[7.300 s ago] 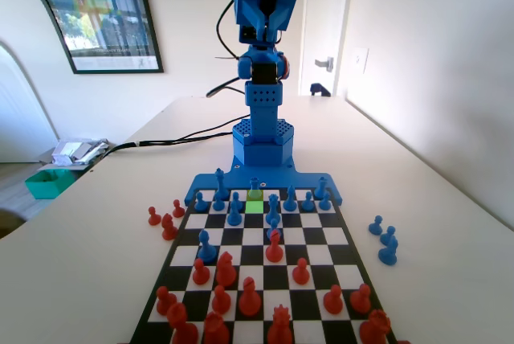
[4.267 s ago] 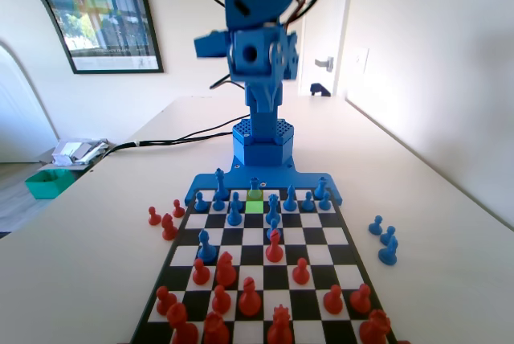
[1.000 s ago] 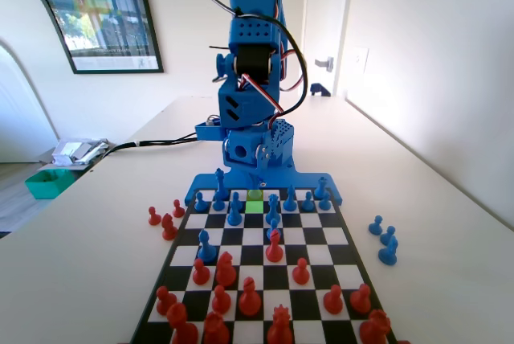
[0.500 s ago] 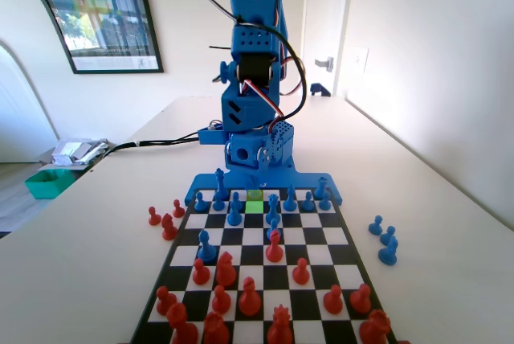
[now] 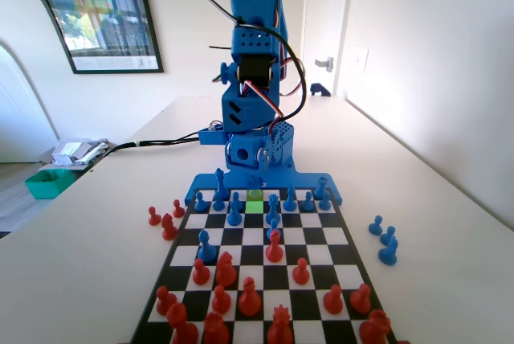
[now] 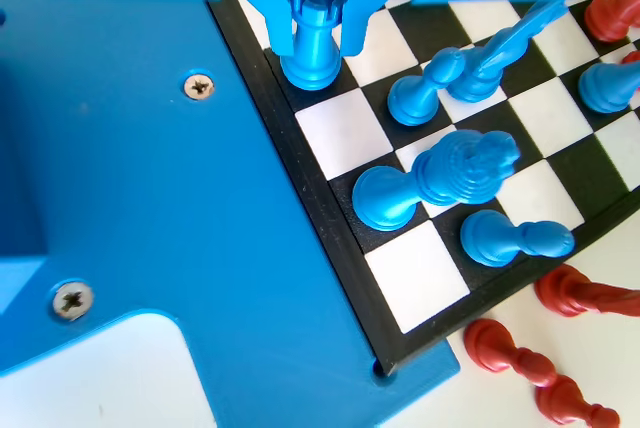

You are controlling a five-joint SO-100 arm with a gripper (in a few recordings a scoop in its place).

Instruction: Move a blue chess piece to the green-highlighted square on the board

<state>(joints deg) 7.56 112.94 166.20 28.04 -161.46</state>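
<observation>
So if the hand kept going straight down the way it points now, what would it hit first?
The hand already straddles a blue castle-topped piece on the back row, so its jaws would likely slide down that piece's sides and meet the board beside its base. Depth is hard to judge.

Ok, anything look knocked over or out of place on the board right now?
Nothing looks toppled or damaged. Strays only: red pieces standing on the table left of the board in the fixed view, blue pieces on its right. In the wrist view the gripper straddles a castle-topped blue piece.
</observation>
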